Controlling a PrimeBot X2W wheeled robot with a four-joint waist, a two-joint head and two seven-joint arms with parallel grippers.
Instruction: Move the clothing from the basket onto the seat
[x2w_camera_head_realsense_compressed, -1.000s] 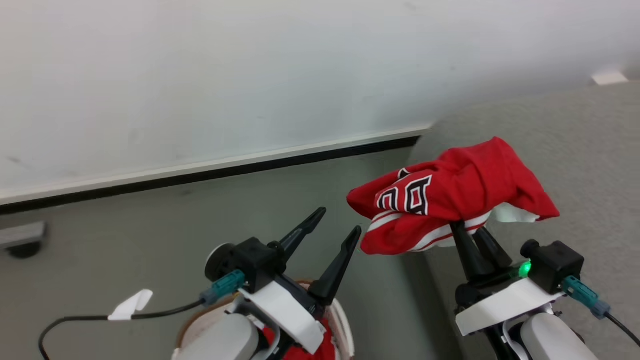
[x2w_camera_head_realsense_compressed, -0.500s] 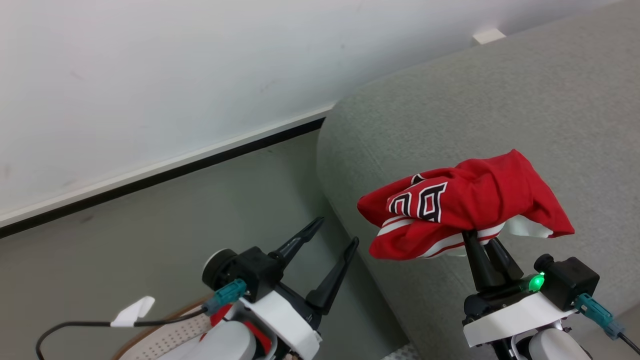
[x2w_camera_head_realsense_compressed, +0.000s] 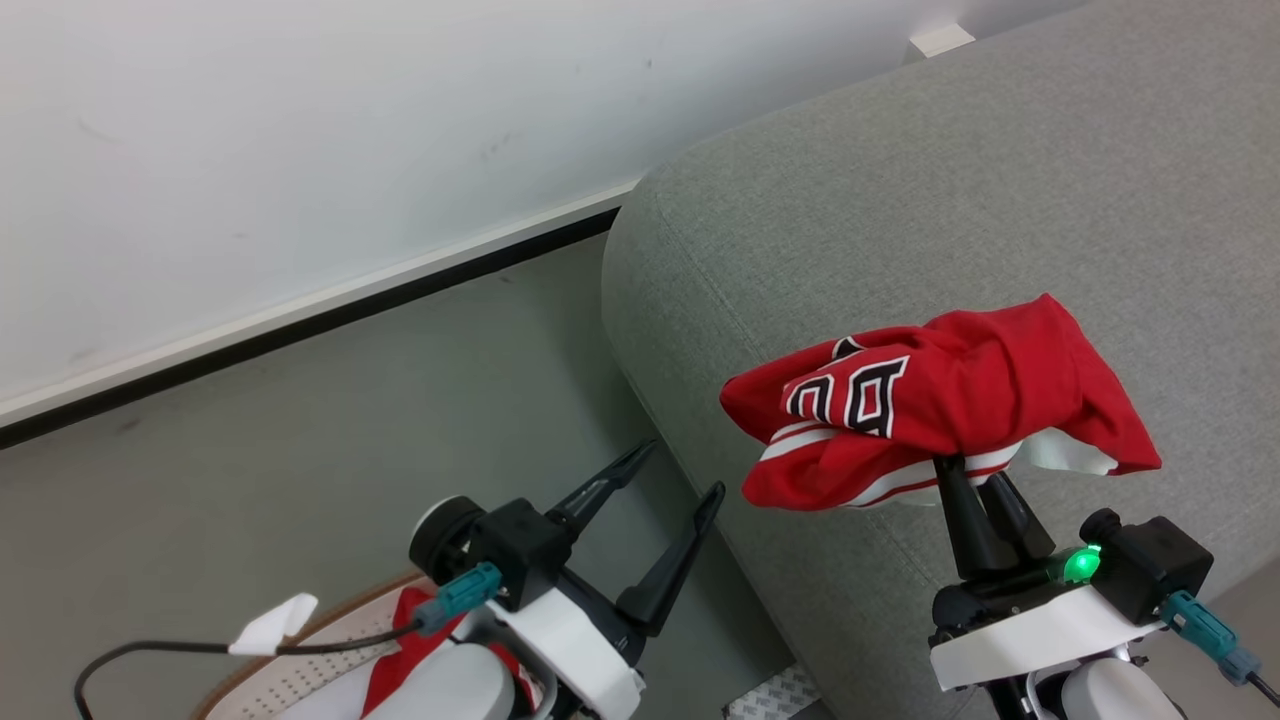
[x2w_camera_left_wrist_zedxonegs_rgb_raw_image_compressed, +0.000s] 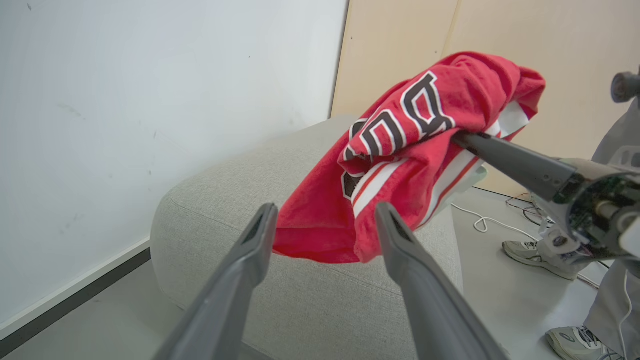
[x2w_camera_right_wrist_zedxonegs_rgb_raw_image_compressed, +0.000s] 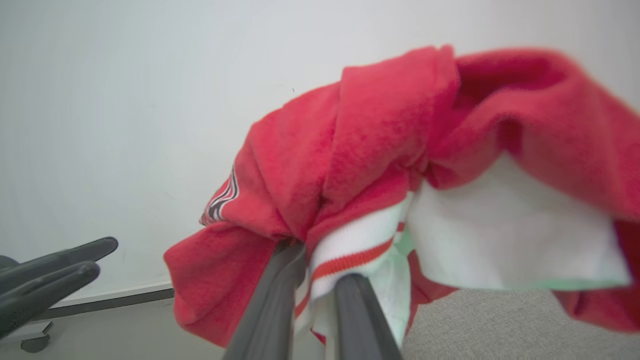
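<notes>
A bunched red piece of clothing (x2w_camera_head_realsense_compressed: 940, 410) with black-and-white numerals hangs in the air, and my right gripper (x2w_camera_head_realsense_compressed: 968, 468) is shut on its striped white hem. It hangs over the near left corner of the light-grey seat (x2w_camera_head_realsense_compressed: 900, 220), without resting on it. My left gripper (x2w_camera_head_realsense_compressed: 680, 468) stands open and empty over the floor, left of the seat. Below it, the cream basket (x2w_camera_head_realsense_compressed: 300, 665) holds more red clothing (x2w_camera_head_realsense_compressed: 395, 640). The left wrist view has the held clothing (x2w_camera_left_wrist_zedxonegs_rgb_raw_image_compressed: 415, 130) above the seat (x2w_camera_left_wrist_zedxonegs_rgb_raw_image_compressed: 225, 200). In the right wrist view, the clothing (x2w_camera_right_wrist_zedxonegs_rgb_raw_image_compressed: 360, 140) drapes over my shut right gripper (x2w_camera_right_wrist_zedxonegs_rgb_raw_image_compressed: 320, 270).
A white wall with a dark baseboard (x2w_camera_head_realsense_compressed: 300, 335) runs behind the grey floor (x2w_camera_head_realsense_compressed: 300, 450). A person's shoes (x2w_camera_left_wrist_zedxonegs_rgb_raw_image_compressed: 540, 250) and a white cable (x2w_camera_left_wrist_zedxonegs_rgb_raw_image_compressed: 480, 222) lie on the floor beyond the seat. A caster (x2w_camera_right_wrist_zedxonegs_rgb_raw_image_compressed: 35, 342) stands near the wall.
The head camera has swung, so the seat now takes up much more of the picture. The right gripper still holds the clothing, now over the seat's corner. The left gripper stays open.
</notes>
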